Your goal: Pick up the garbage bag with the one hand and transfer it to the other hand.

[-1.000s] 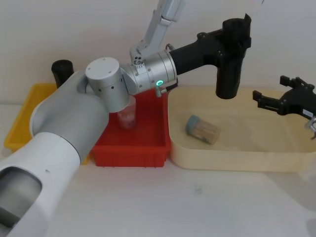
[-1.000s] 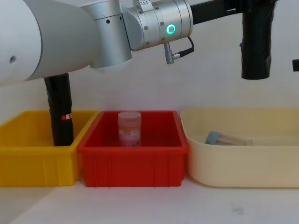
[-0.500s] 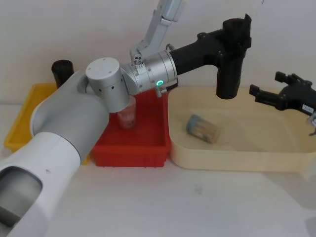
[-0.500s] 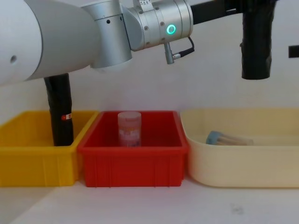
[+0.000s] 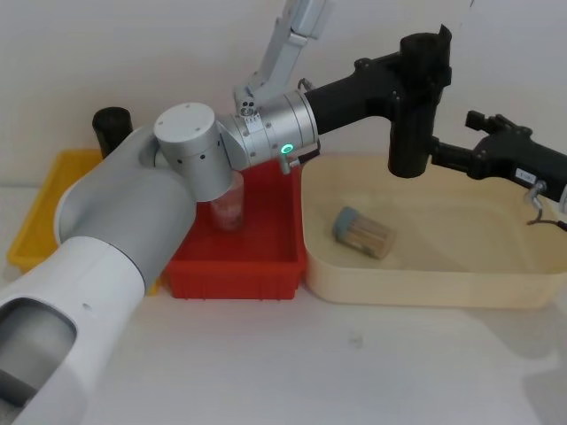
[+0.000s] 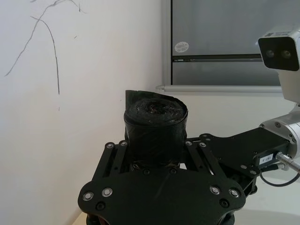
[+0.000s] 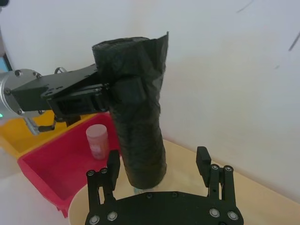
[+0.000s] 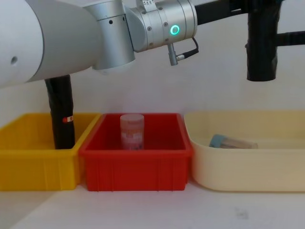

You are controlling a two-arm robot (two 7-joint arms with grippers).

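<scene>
Right wrist view: upright garbage bag (image 7: 138,117), clamped in the left gripper (image 7: 125,92), hangs centred between the spread fingers of the right gripper (image 7: 158,158)

The long black two-finger gripper of the right arm (image 7: 158,160) moved in from well apart, until the matte black cylindrical roll of bag plastic (image 7: 138,112) stood between its spread fingers (image 7: 113,163), at their tips.

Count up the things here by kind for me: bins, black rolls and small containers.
Bins: 3 (yellow bin, red bin, cream bin).
Black rolls: 2 (garbage bag in the left gripper, right gripper open beside it; labelled roll standing in yellow bin).
Small containers: 2 (jar upright in red bin, tube lying in cream bin).
Total: 7.
</scene>
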